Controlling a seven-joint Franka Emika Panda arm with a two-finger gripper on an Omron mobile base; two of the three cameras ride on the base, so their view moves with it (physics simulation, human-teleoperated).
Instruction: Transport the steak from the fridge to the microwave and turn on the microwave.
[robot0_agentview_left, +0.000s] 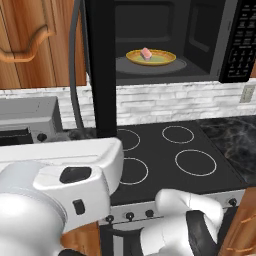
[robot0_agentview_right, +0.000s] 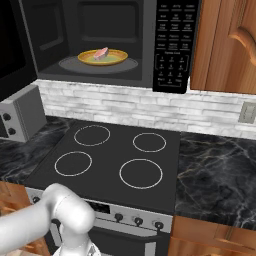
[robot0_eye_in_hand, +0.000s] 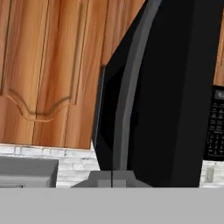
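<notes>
The steak (robot0_agentview_left: 146, 53) (robot0_agentview_right: 102, 53) lies on a yellow plate (robot0_agentview_left: 161, 59) (robot0_agentview_right: 118, 59) inside the open microwave (robot0_agentview_left: 242, 40) (robot0_agentview_right: 172, 45). The microwave's black door (robot0_agentview_left: 102, 75) (robot0_eye_in_hand: 175, 96) stands swung out to the left, with its curved grey handle (robot0_agentview_left: 75, 75) (robot0_eye_in_hand: 130, 87) on the outer side. My gripper (robot0_eye_in_hand: 111, 178) is shut with nothing between its tips, just in front of the door's outer face and handle. The keypad (robot0_eye_in_hand: 215, 127) shows past the door on the right. The fridge is out of view.
A black stove (robot0_agentview_left: 165, 150) (robot0_agentview_right: 115, 150) with four rings sits below the microwave. A silver toaster oven (robot0_agentview_left: 27, 120) (robot0_agentview_right: 17, 117) stands at the left on the dark marble counter (robot0_agentview_right: 220, 170). Wooden cabinets (robot0_eye_in_hand: 43, 74) flank the microwave.
</notes>
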